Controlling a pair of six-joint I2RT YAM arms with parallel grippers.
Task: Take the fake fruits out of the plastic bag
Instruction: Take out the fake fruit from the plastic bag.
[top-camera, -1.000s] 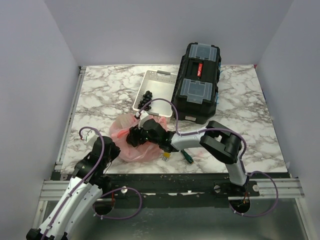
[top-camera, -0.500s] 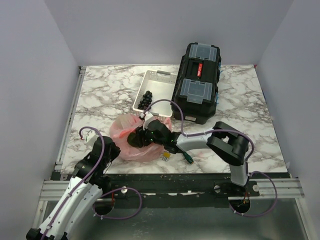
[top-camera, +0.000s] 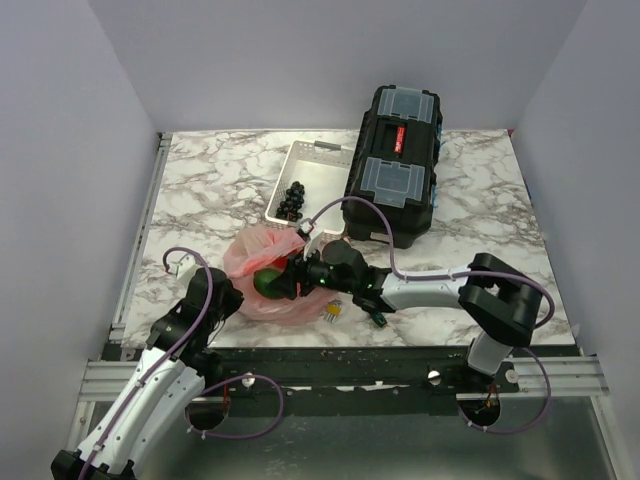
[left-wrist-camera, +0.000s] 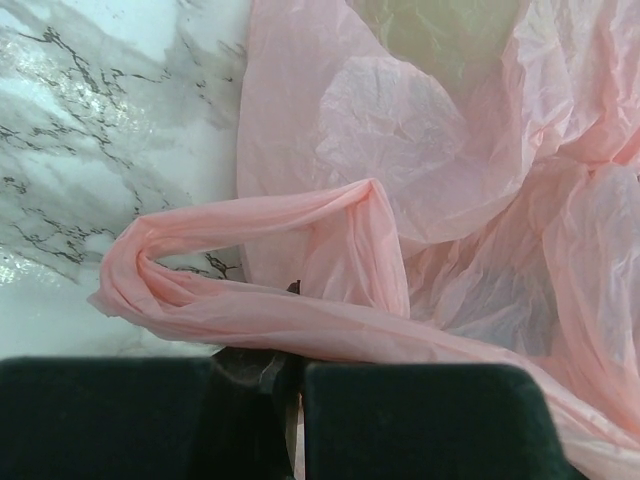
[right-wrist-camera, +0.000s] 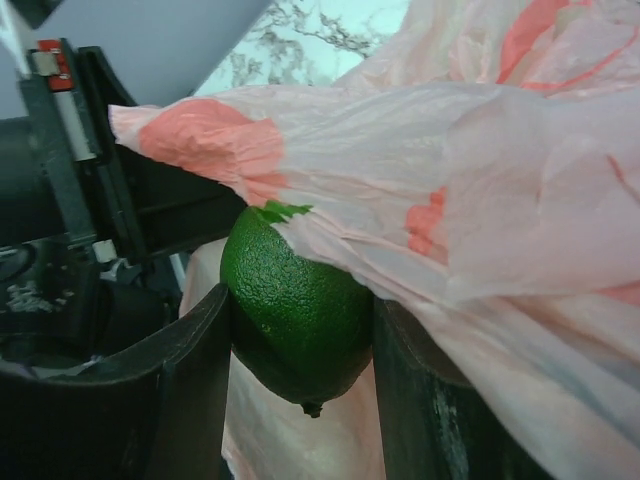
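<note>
The pink plastic bag (top-camera: 258, 268) lies crumpled at the table's front left. My right gripper (top-camera: 280, 282) is shut on the dark green fruit (top-camera: 268, 281), holding it at the bag's mouth; in the right wrist view the green fruit (right-wrist-camera: 296, 308) sits between both fingers with bag film (right-wrist-camera: 470, 200) draped over its top. My left gripper (top-camera: 222, 300) is shut on the bag's edge; in the left wrist view a pink handle loop (left-wrist-camera: 250, 260) runs over the fingers. A yellow-green shape (left-wrist-camera: 440, 35) shows through the film. The red and orange fruits are hidden.
A white tray (top-camera: 312, 160) with a cluster of black grapes (top-camera: 291, 200) stands behind the bag. A black toolbox (top-camera: 395, 160) stands to the right of the tray. Small yellow and green items (top-camera: 332, 311) lie near the front edge under the right arm.
My right gripper has drawn back toward the front right, and the dark green fruit now shows at the bag's mouth. The right arm's elbow has swung right. The left arm has barely moved.
</note>
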